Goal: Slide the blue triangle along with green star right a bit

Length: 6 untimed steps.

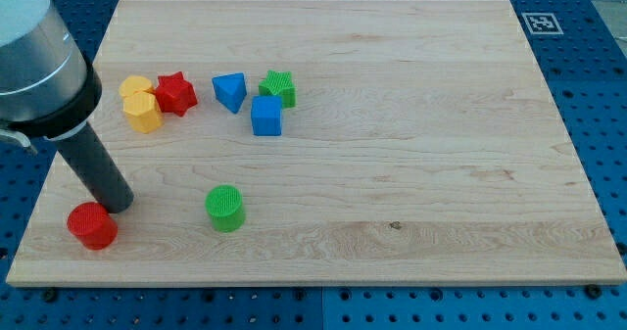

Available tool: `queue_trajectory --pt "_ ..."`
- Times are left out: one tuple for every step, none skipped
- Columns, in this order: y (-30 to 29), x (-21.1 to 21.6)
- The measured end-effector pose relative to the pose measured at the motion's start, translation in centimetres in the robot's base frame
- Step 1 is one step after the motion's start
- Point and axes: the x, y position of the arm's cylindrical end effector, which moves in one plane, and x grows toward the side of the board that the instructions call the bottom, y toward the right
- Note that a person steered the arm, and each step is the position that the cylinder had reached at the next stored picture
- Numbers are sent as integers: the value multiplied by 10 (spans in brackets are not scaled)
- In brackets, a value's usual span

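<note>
Two targets: blue triangle [230,90] and green star [279,86], side by side, well up and to the view's right of my tip [120,205]; star just right of triangle, narrow gap between them, cannot tell if touching.
Tip state: bare rod, nothing to open or close, holds nothing; rests on the board [411,173] just beside the red cylinder [92,224], up-right of it; contact unclear.
Step in hand: approach, by my reading; no contact with either target yet.
Next move calls for: getting the tip to the triangle's left face, then a short push toward the view's right so the triangle carries the star along.
In the way: red star [176,92] sits just left of the triangle, with the yellow blocks [140,104] beyond it, so the slot for the tip is tight; coming in from below looks safer.
Risk: blue cube [265,116] sits just below-right of the triangle, against the star's lower edge; likely to be dragged or to deflect the push.
Other: green cylinder [225,208] to the tip's right, apart from the rest, out of the push line.
</note>
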Motion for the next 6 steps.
queue_trajectory --pt "27 -2" --pt "47 -41" --pt "57 -103" --pt "64 -147" --pt "67 -147" --pt "103 -157"
